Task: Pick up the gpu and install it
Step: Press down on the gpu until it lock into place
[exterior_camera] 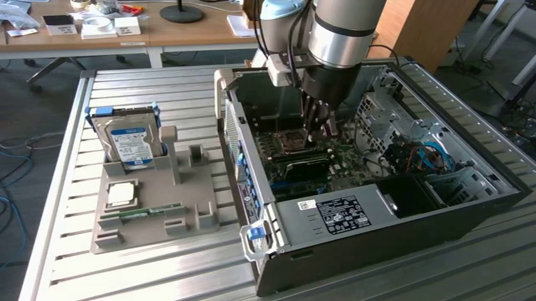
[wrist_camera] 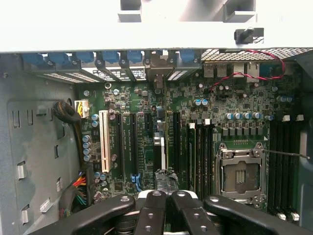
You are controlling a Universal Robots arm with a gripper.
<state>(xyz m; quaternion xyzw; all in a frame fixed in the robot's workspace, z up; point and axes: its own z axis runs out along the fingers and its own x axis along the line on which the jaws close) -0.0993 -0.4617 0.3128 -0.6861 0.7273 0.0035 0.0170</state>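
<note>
The gpu point(wrist_camera: 161, 147) stands on edge in a motherboard slot inside the open computer case point(exterior_camera: 469, 207). Its pale bracket end point(wrist_camera: 157, 73) sits at the case's rear wall. In the exterior view the gpu point(exterior_camera: 305, 166) is a dark flat card low on the motherboard. My gripper point(exterior_camera: 321, 135) reaches down into the case just above it. In the wrist view my gripper point(wrist_camera: 167, 195) is shut, fingertips together right over the card's near end. I cannot tell whether they pinch the card's edge.
The empty CPU socket point(wrist_camera: 240, 171) lies beside the card. At the exterior view's left, a grey holder tray point(exterior_camera: 159, 213) carries a blue-labelled hard drive point(exterior_camera: 132, 141), a chip point(exterior_camera: 122, 194) and a green memory stick point(exterior_camera: 142, 213). The power supply point(exterior_camera: 335, 213) fills the case's near end.
</note>
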